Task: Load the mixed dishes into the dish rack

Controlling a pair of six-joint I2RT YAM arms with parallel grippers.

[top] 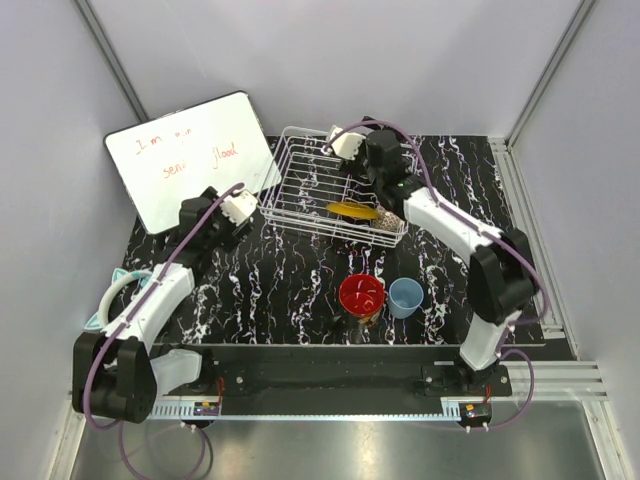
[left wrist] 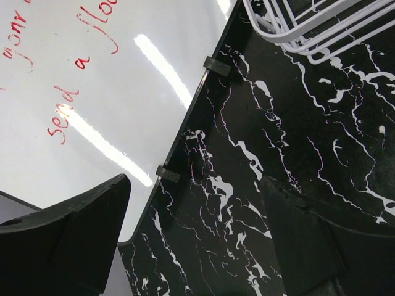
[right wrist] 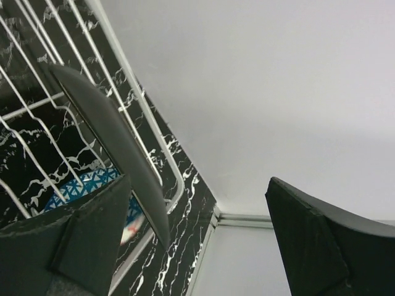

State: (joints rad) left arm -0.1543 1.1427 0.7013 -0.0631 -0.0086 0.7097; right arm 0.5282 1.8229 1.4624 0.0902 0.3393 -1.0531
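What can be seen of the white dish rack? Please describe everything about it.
The dish rack is a rectangular white wire basket with upright dividers, standing flat on the black marbled table beside the whiteboard. A yellow-and-dark plate sits in its near right part; a blue-patterned dish shows between its wires. The open right end effector is over its right end.

Whiteboard (top: 195, 160) (red scribble) leaning far-left; teal headphones (top: 108, 297) left edge.
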